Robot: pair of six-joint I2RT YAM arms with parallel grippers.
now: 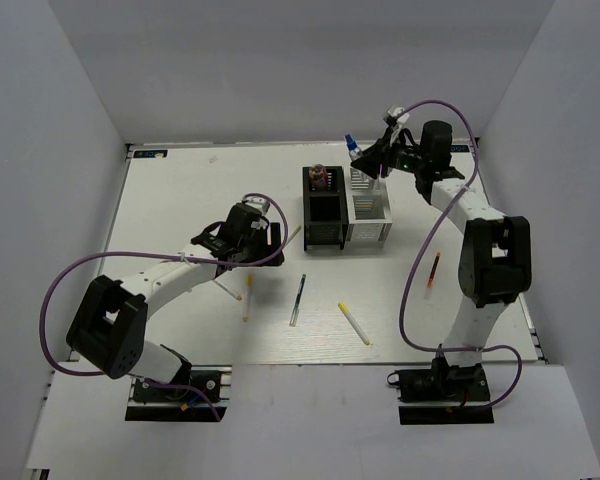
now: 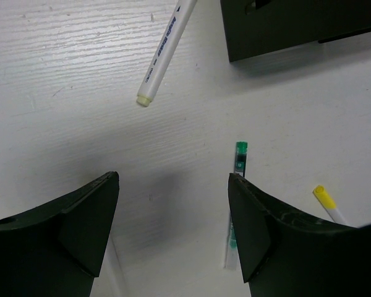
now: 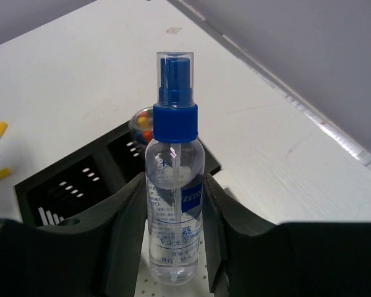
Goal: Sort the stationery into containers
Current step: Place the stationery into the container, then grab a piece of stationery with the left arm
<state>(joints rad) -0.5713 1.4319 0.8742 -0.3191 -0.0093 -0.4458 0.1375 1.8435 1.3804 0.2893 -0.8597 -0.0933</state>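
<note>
One white surface carried everything, walled in by pale panels.

Both arms rose from its near edge. The left arm folded low at its elbow and reached forward and inward, its wrist tipped down over the surface a little left of the holders. The left jaws stood wide apart with nothing between them, pens on the surface below. The right arm stood tall on its upper link, then bent back and inward, its wrist level behind the holders. The right jaws were clamped on the clear blue-capped bottle, held upright by its body.

The black holder and the white holder stood touching side by side at the middle of the surface. The bottle's foot hung over the white holder's rear part; whether it touched could not be told.

The dark pen lay near the front middle, close to the left jaws. The red pen lay beside the right arm. Thin white pens with yellow ends were scattered in front of the holders, one just beside the black holder's left corner. A clear round container of coloured pieces stood in the black holder's rear compartment.
</note>
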